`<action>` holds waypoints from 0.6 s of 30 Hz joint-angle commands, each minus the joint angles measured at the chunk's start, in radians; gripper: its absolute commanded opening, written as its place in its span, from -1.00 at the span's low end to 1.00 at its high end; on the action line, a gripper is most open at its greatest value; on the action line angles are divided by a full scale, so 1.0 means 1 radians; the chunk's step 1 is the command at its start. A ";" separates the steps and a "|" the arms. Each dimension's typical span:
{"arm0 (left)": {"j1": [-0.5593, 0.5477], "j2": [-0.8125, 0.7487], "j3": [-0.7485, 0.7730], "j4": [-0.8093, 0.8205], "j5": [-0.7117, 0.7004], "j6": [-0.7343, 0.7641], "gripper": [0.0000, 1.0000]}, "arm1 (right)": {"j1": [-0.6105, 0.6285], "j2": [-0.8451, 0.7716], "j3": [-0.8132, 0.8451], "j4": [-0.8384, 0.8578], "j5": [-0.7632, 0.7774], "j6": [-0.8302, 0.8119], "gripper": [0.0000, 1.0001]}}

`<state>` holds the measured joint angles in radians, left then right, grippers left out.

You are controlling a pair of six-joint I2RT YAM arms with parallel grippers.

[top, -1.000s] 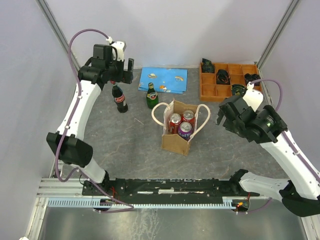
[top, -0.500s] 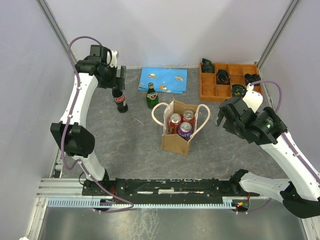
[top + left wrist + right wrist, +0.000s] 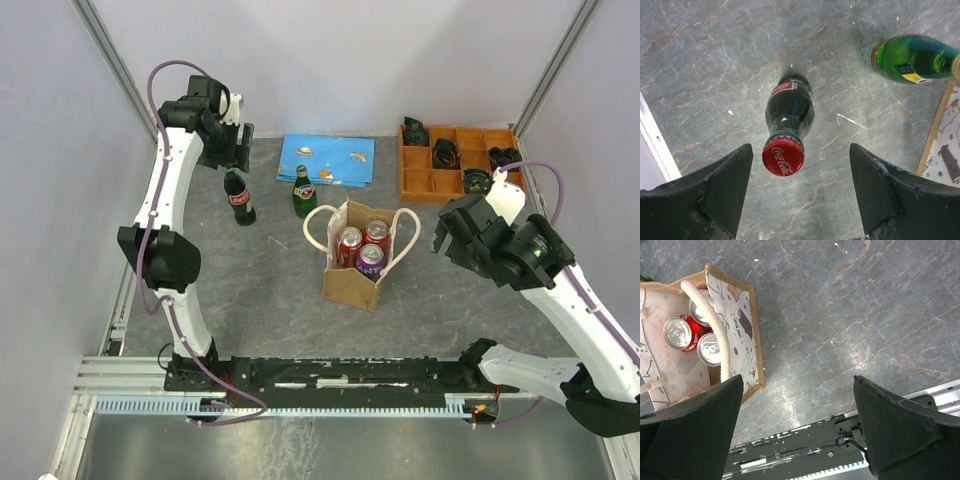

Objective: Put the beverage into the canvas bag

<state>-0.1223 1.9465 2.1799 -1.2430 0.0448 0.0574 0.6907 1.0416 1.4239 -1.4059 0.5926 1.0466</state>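
Note:
The tan canvas bag [image 3: 352, 280] stands upright mid-table with cream loop handles and three cans [image 3: 362, 247] inside. It also shows in the right wrist view [image 3: 742, 310]. A Coca-Cola bottle [image 3: 238, 198] with a red cap stands at the back left, and a green bottle [image 3: 303, 192] stands to its right. My left gripper [image 3: 238, 155] is open just above the Coca-Cola bottle [image 3: 789, 122], whose cap sits near the left finger. The green bottle [image 3: 912, 59] is at upper right. My right gripper [image 3: 455, 235] is open and empty to the right of the bag, over bare table [image 3: 797, 425].
A blue printed mat [image 3: 327, 160] lies at the back centre. An orange compartment tray [image 3: 420, 182] with black parts sits at the back right. A black rail [image 3: 350, 375] runs along the near edge. Walls close in on both sides.
My left arm has come lower and the wrist is still moving down toward the Coca-Cola bottle. The right arm, bag and bottles have not moved.

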 commanded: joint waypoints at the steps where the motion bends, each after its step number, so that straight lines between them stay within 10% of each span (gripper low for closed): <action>1: -0.001 0.040 0.075 -0.091 -0.016 0.093 0.55 | -0.004 -0.013 -0.009 0.023 0.001 -0.001 0.99; 8: 0.000 0.061 0.117 -0.086 -0.022 0.093 0.26 | -0.004 -0.030 -0.024 0.017 0.000 0.011 0.99; 18: 0.002 -0.242 -0.359 0.398 -0.009 0.031 0.93 | -0.004 -0.027 -0.033 0.022 -0.011 0.009 0.99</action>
<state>-0.1219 1.8870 1.9945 -1.1229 0.0349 0.1143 0.6907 1.0191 1.3830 -1.4025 0.5755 1.0508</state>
